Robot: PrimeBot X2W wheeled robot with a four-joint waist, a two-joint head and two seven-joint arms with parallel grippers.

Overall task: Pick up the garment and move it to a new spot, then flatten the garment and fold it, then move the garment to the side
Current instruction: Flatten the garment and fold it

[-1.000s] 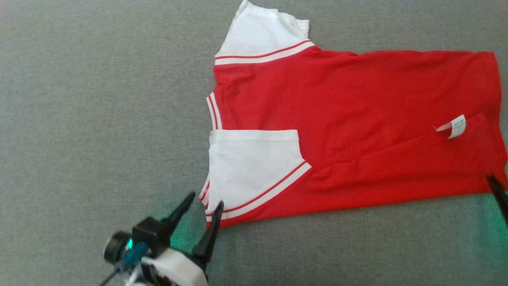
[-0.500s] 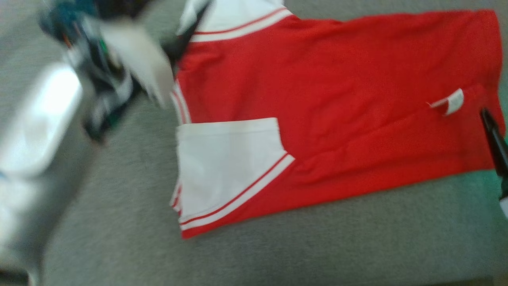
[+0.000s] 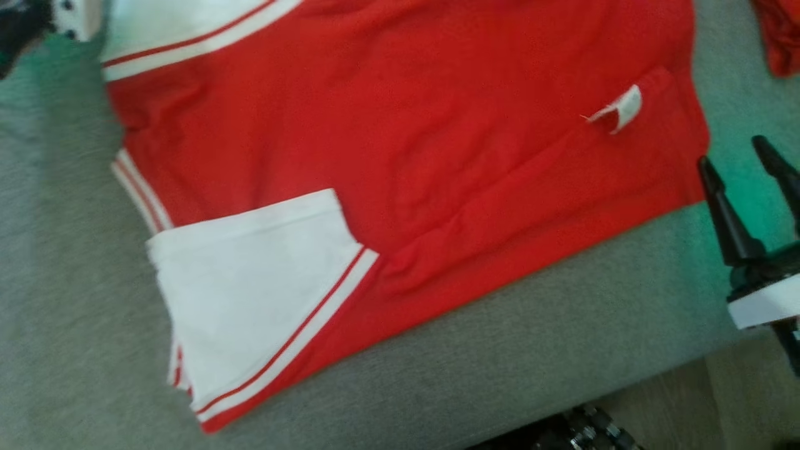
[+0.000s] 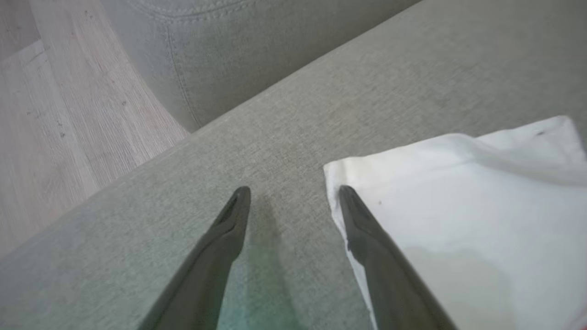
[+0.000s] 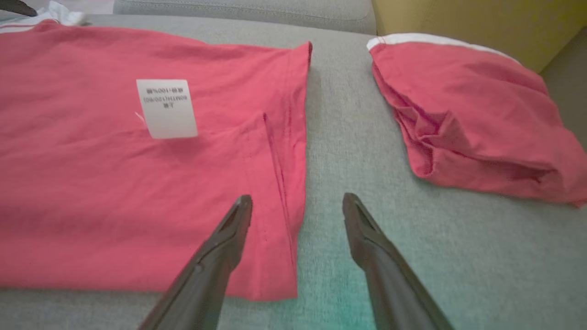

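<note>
Garment (image 3: 406, 156) flat, hem corner (image 3: 697, 187) just beside right pincer (image 3: 732, 151)

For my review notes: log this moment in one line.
garment: flat | left gripper: open, at sleeve edge | right gripper: open, at hem edge

The left gripper (image 4: 293, 191) and right gripper (image 5: 297, 196) carry long, tapering dark fingers; the right's black base (image 3: 759, 275) meets a white wrist shell (image 3: 762, 306).

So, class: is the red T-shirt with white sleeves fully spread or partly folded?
Partly folded: the red T-shirt has its near white sleeve turned in over the body and one side doubled over.
</note>
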